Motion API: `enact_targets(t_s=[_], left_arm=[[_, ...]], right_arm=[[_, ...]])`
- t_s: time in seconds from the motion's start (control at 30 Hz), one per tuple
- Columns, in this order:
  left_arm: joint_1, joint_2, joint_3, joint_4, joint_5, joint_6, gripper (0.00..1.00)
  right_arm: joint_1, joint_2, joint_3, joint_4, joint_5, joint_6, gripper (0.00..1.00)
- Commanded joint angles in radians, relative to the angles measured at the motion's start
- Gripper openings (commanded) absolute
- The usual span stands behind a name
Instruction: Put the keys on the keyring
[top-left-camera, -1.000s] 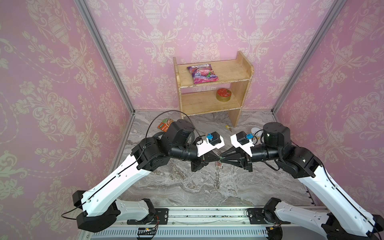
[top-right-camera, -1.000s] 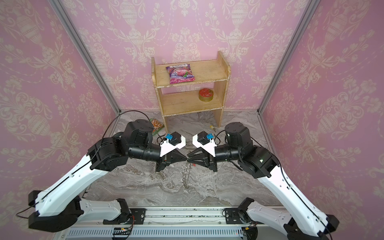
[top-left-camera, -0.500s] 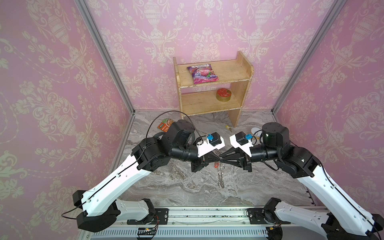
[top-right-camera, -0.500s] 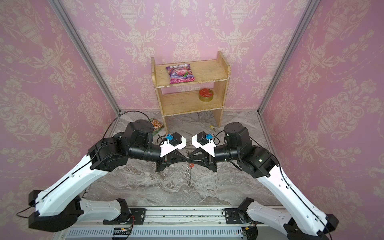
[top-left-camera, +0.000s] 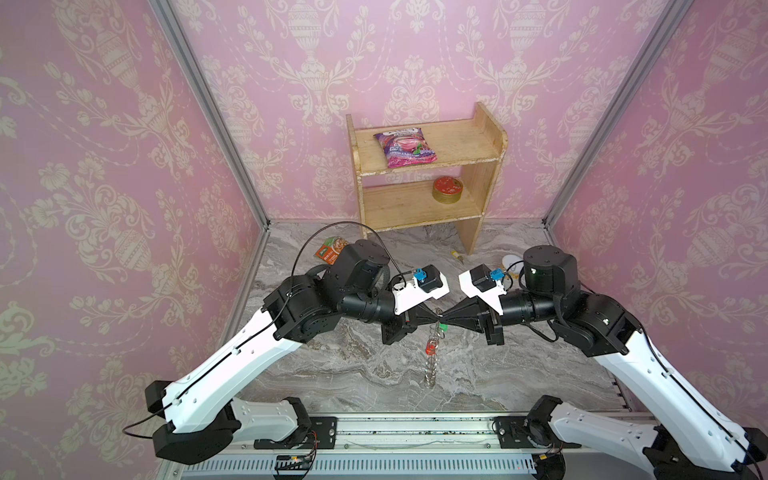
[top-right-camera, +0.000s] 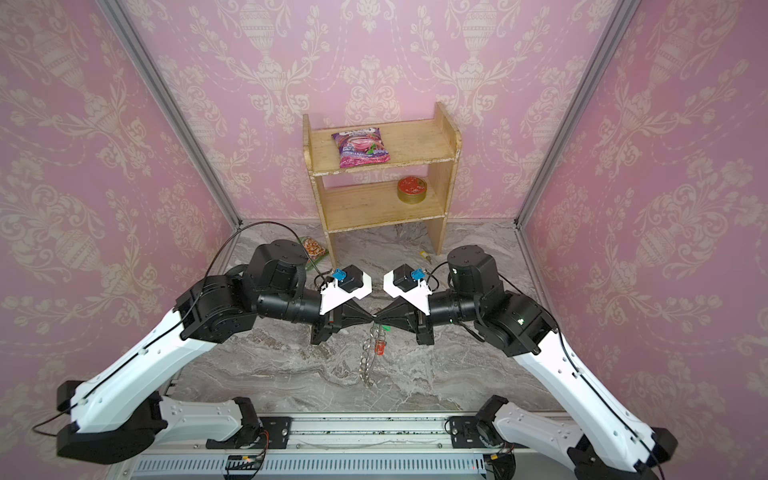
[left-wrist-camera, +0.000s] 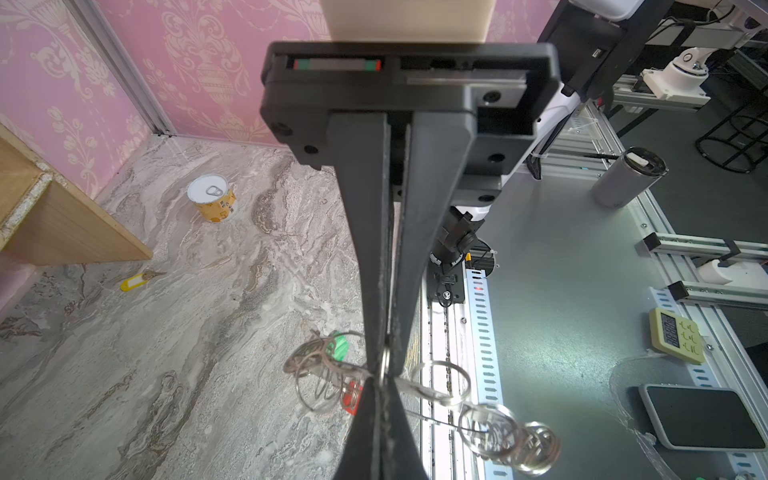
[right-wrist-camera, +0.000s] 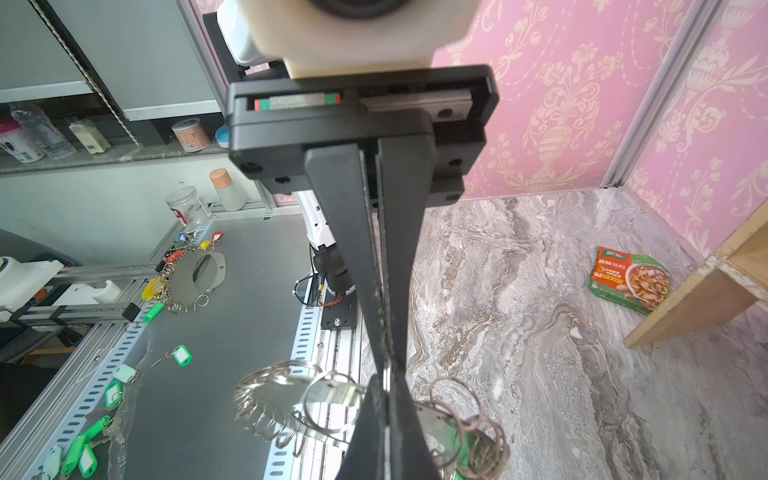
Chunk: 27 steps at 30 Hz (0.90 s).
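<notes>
Left pincer (top-left-camera: 434, 322) is closed tight on the top rim of the keyring (top-left-camera: 431, 370). Right pincer (top-left-camera: 449, 324) is closed too, tip to tip w/ the left one, on the same bit of rim as far as I can see. The keyring hangs edge-on in the air in front of the shelf (top-left-camera: 473, 232), above the table (top-left-camera: 353, 374). A green-tag key (top-left-camera: 443, 329) and a red-tag key (top-left-camera: 429, 345) already hang on it. The yellow-tag key (left-wrist-camera: 135, 281) lies flat on the table just beside the shelf's leg, well apart from the ring.

Risks, imo: both grips sit on a thin metal edge at one spot, so the ring can pivot. If one pincer lets go to fetch the yellow key, the ring may turn, slip & fall. The tips are touching, so a small wrong move and they push each other off the rim. The yellow key is flat on stone near the leg, so fingers may scrape over it or bump the shelf.
</notes>
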Motion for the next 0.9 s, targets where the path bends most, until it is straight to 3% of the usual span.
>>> enact_targets(t_s=[0.0, 0.27, 0.37, 0.5, 0.87], left_arm=[[-0.009, -0.023, 0.036, 0.032, 0.004, 0.017, 0.0], [-0.009, -0.046, -0.001, 0.087, -0.017, -0.006, 0.0], [-0.009, -0.079, -0.048, 0.137, -0.05, -0.024, 0.17], [-0.008, -0.138, -0.12, 0.222, -0.095, -0.049, 0.25], [-0.008, -0.255, -0.309, 0.584, -0.151, -0.117, 0.28]], right_arm=[[0.003, -0.001, -0.007, -0.027, 0.016, 0.002, 0.0], [-0.003, -0.034, -0.046, 0.09, 0.013, 0.07, 0.0], [-0.025, -0.058, -0.068, 0.165, -0.011, 0.12, 0.0], [-0.066, -0.091, -0.101, 0.275, -0.049, 0.196, 0.0], [-0.103, -0.147, -0.214, 0.644, -0.07, 0.393, 0.0]])
